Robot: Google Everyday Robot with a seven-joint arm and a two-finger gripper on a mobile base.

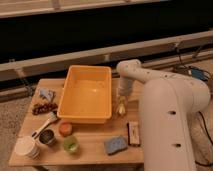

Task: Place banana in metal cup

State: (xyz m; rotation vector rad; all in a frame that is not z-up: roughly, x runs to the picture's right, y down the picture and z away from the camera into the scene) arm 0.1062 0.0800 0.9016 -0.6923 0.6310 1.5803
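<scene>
While my arm bends down just right of the yellow tub (86,95), my gripper (121,100) hangs low over the wooden table (95,150), right at the banana (120,108), which lies beside the tub's right wall; whether I am gripping it I cannot tell. Well apart, toward the near left, the metal cup (47,137) stands between the white cup (26,147) and the orange cup (65,128), with the green cup (71,145) just nearer
</scene>
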